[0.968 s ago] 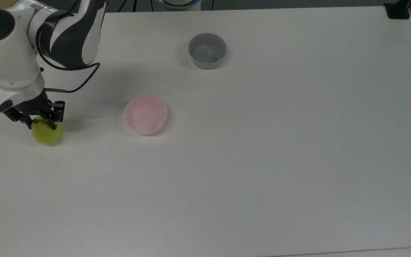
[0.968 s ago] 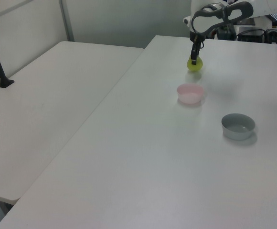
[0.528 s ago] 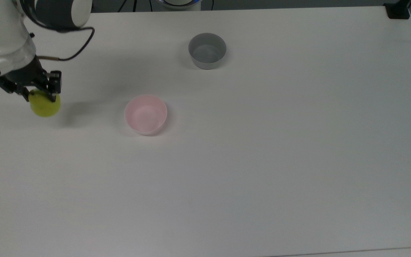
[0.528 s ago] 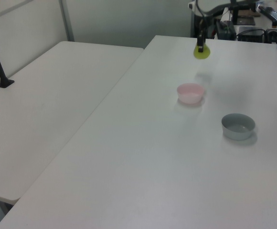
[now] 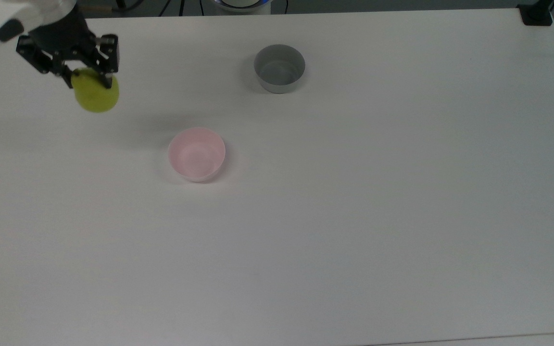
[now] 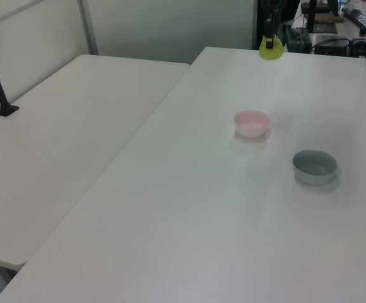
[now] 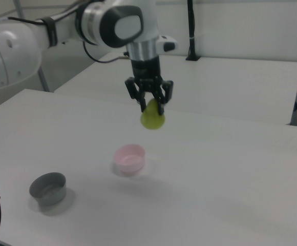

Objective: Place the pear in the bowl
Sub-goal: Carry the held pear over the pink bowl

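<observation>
On the white table (image 5: 354, 216), the pink bowl (image 5: 196, 154) waits beside the grey bowl (image 5: 279, 67). My tool (image 5: 87, 78), clamped on the pear (image 5: 96, 94), has lifted it clear, probably high enough to carry across.

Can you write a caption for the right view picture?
End effector holds the pear in the air above the table, near the pink bowl.

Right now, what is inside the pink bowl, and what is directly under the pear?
The pink bowl holds nothing; its whole inside shows. The pear hangs in the pincer, lifted clear of the table, with bare tabletop under it, not the bowl. The pincer covers the pear's top.
</observation>
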`<action>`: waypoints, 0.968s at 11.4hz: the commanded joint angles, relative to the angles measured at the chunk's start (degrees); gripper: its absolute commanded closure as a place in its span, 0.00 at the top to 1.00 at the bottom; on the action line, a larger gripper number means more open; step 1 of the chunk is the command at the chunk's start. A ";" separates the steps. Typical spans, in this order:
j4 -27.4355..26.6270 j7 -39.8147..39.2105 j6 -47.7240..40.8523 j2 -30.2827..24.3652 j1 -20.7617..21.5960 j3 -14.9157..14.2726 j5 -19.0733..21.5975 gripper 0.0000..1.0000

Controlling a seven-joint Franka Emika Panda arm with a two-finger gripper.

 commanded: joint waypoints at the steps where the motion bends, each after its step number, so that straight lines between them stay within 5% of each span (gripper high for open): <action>1: -1.92 1.51 -5.19 -7.41 2.41 0.39 0.76 0.14; 7: -11.05 5.64 -5.22 -17.44 9.88 -0.14 1.55 0.15; 11: -21.92 8.01 7.67 -23.41 13.14 -1.37 2.26 0.19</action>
